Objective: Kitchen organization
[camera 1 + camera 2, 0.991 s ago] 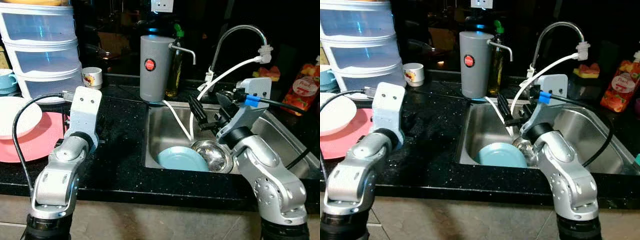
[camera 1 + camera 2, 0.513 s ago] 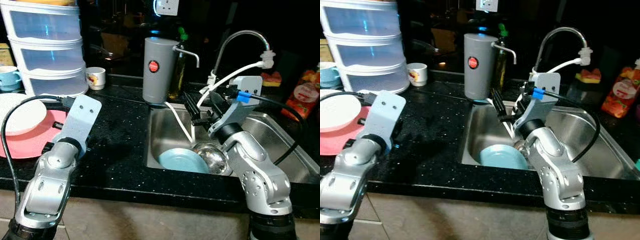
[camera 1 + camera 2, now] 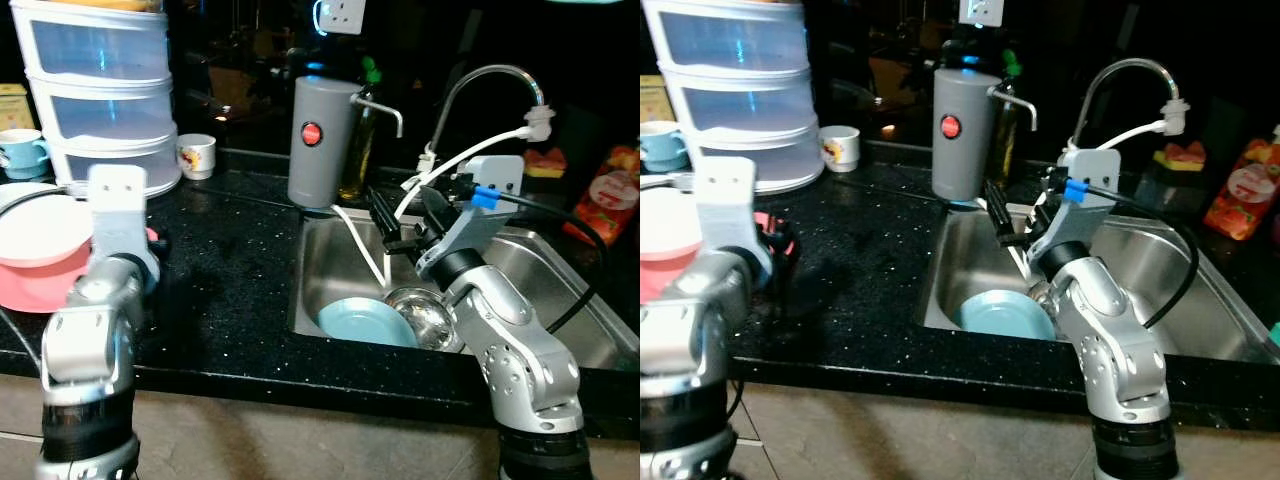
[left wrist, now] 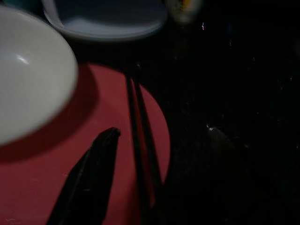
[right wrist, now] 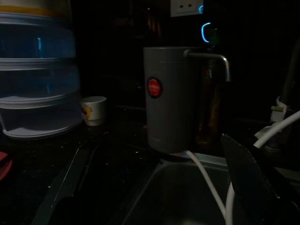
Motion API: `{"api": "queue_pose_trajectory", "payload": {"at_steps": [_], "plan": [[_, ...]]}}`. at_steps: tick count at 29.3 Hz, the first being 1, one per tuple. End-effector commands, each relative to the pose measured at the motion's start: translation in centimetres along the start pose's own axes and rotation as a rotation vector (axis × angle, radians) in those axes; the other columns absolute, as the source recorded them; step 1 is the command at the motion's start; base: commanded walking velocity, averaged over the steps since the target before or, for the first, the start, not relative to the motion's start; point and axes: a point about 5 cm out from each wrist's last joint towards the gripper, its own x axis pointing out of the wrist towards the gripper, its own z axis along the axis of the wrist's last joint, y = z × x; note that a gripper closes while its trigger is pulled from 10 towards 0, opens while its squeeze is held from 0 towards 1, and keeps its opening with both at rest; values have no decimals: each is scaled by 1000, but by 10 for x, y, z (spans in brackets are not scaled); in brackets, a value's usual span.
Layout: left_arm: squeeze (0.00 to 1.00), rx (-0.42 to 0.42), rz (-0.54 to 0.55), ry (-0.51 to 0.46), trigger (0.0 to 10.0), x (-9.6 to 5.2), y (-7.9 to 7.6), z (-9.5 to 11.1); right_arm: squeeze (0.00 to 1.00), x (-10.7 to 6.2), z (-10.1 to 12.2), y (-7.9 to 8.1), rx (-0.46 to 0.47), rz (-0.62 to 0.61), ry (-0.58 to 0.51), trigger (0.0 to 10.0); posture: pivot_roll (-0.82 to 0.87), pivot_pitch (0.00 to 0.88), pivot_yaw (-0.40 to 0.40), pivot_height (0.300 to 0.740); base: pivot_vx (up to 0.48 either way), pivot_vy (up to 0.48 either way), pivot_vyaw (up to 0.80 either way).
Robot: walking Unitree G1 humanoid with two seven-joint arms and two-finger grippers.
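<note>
While the left gripper [image 4: 117,154] is hovering open over the red plate [image 4: 56,187], the right gripper [image 3: 405,215] is gaping empty above the sink [image 3: 330,260], twelve o'clock of the blue plate [image 3: 365,323], holding still.

No text is readable; the round red label on the grey dispenser [image 3: 323,142] is too small to read.

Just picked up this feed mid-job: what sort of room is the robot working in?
Most likely a home kitchen, at the sink counter. A steel sink with a curved faucet holds a blue plate and a metal bowl, and a pink plate with a white bowl sits on the black countertop.
</note>
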Motion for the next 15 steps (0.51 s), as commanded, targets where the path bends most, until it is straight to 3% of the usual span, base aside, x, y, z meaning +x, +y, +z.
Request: {"api": "queue_pose_trajectory", "payload": {"at_steps": [1, 2, 3, 4, 9, 15], "plan": [[1000, -12, -8, 46, 10000, 8, -4, -6, 0, 1, 1, -2, -6, -6, -9, 10000, 194, 20, -105, 740, 0, 0, 0], [353, -34, -4, 60, 10000, 12, -4, -6, 0, 2, 1, -1, -5, -4, -10, 10000, 194, 20, -105, 740, 0, 0, 0], [353, -34, -4, 60, 10000, 12, -4, -6, 0, 2, 1, -1, -5, -4, -10, 10000, 194, 20, -105, 740, 0, 0, 0], [0, -60, 5, 72, 10000, 16, -3, -6, 0, 3, 1, 0, -4, -1, -11, 10000, 194, 20, -106, 740, 0, 0, 0], [0, -172, 42, 132, 10000, 33, 2, -7, 0, 5, 1, 4, 6, 17, -15, 10000, 196, 16, -105, 740, 0, 0, 0], [0, -226, 58, 161, 10000, 41, 6, -8, 0, 4, 0, 4, 9, 14, -12, 10000, 193, 20, -103, 740, 0, 0, 0]]}}
